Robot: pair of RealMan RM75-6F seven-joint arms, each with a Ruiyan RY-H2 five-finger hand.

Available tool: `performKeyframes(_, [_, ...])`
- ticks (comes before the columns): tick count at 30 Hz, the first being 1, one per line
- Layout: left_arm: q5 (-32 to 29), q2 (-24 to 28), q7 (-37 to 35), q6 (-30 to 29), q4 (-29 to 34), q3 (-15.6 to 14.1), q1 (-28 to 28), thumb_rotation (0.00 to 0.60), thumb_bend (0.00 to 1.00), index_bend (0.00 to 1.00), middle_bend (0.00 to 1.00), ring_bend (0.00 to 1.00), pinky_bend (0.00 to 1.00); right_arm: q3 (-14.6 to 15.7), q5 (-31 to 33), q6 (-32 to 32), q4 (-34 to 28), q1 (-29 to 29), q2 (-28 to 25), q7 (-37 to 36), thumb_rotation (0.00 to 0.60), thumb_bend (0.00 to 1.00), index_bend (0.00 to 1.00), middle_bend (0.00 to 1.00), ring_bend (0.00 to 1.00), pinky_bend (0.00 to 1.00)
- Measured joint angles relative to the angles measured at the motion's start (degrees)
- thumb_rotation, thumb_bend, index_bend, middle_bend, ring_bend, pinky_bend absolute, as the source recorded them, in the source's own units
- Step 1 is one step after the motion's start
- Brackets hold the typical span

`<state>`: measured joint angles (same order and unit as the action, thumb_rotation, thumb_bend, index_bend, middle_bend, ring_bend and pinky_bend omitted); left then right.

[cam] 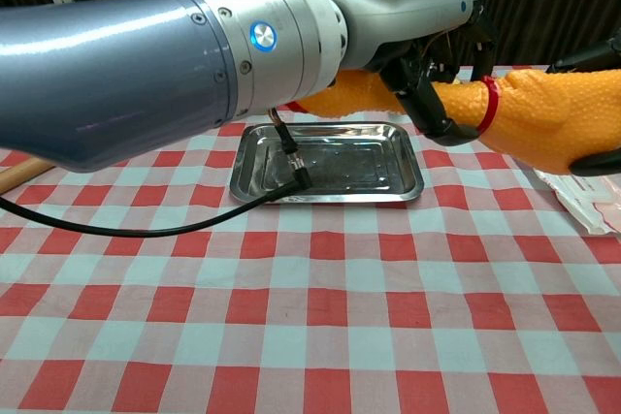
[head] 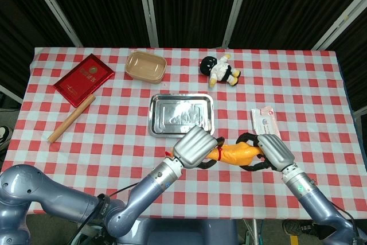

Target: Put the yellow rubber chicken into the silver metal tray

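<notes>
- The yellow rubber chicken [head: 238,154] hangs above the checked tablecloth [head: 114,142], just in front of the silver metal tray [head: 181,114], stretched between the two hands and not in the tray.
- The left hand [head: 195,147] grips the chicken's neck end, its dark fingers [cam: 432,94] wrapped round the neck beside the red band; the head end pokes out on the far side of the hand in the chest view.
- The right hand [head: 274,150] holds the body end, with black fingers curled over and under the plump body.
- In the chest view the left forearm [cam: 175,65] fills most of the upper frame and hides the far part of the table; a black cable [cam: 146,225] from it droops across the cloth and over the tray's near left corner.
- The tray lies flat near the middle of the table, shiny, with nothing in it.
- Just behind the right hand a flat white packet [head: 265,121] lies on the cloth, close under the chicken's body.
- Behind the tray, well apart, a tan plastic container [head: 145,66] sits to the left and a small black-and-white plush doll [head: 219,70] to the right.
- At the far left a red booklet [head: 83,79] lies tilted, with a wooden stick [head: 71,119] touching its near edge.
</notes>
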<state>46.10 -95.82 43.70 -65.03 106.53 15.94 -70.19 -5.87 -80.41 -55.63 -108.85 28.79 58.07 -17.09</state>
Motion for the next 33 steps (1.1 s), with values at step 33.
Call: performKeyframes(33, [10.9, 3.5, -14.0, -0.2, -4.4, -5.0, 8.2, 0.6, 0.57, 0.63, 0.65, 0.57, 0.6, 1.7, -0.8, -9.5, 5.4, -6.7, -4.8, 2.8, 0.6, 0.07, 0.0, 0.0, 0.0, 0.0])
